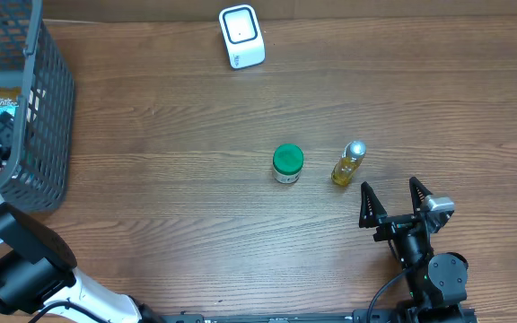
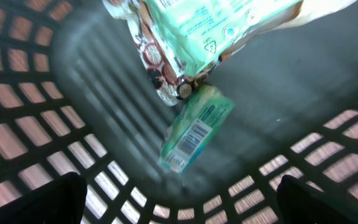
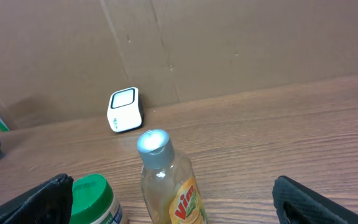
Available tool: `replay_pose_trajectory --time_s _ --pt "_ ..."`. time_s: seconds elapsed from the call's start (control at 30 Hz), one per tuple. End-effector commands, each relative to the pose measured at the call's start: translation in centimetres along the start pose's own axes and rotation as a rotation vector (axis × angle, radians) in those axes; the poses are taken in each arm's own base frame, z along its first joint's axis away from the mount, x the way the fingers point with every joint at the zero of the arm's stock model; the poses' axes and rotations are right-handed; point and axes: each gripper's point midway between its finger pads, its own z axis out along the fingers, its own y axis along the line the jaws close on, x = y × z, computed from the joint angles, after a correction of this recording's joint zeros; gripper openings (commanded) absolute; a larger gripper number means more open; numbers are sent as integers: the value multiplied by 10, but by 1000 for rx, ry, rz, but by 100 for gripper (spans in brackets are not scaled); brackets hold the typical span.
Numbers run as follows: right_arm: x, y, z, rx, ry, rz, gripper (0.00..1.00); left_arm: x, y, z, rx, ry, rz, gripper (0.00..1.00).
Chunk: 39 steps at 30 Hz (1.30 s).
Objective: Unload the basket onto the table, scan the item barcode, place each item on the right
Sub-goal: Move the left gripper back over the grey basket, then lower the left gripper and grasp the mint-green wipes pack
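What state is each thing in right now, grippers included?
Basket: upright, packets inside.
Green packet: lying in basket, barcode up.
Left gripper: open, empty, over green packet.
Vim bottle: upright, capped.
Green-lidded jar: upright, lid on.
Barcode scanner: standing, nothing presented.
Right gripper: open, empty, apart from Vim bottle.

Blurred green packet [image 2: 194, 134] in the basket [image 2: 17, 124], its print unreadable

The overhead camera looks straight down on the desk [image 1: 196, 233] from well above. The left wrist camera peers into the basket [image 2: 278, 81] from close by, and its picture is blurred. The right wrist camera sits low over the desk, facing the back wall [image 3: 241, 43]. With the overhead view it shares the scanner [image 3: 125, 110], bottle [image 3: 166, 180] and green-lidded jar [image 3: 93, 199].
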Motion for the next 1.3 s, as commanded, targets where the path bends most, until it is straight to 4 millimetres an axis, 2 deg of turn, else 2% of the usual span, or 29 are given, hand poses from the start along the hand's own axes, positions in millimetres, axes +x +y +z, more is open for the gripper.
replay_pose_trajectory --time_s 0.0,0.13,0.37,0.63,1.0,1.27 --pt "1 -1 0 4 -7 0 100 13 0 16 -1 24 49 100" --pt "1 -1 0 4 -7 0 100 17 -1 30 0 22 48 100" --pt "1 -1 0 4 -7 0 100 21 -3 48 10 3 72 93" --pt "1 -1 0 4 -7 0 100 18 -5 56 17 -23 67 79" --pt "1 -1 0 4 -7 0 100 24 -2 77 19 -44 59 67" --pt "1 -1 0 4 -7 0 100 26 1 89 26 -45 44 62"
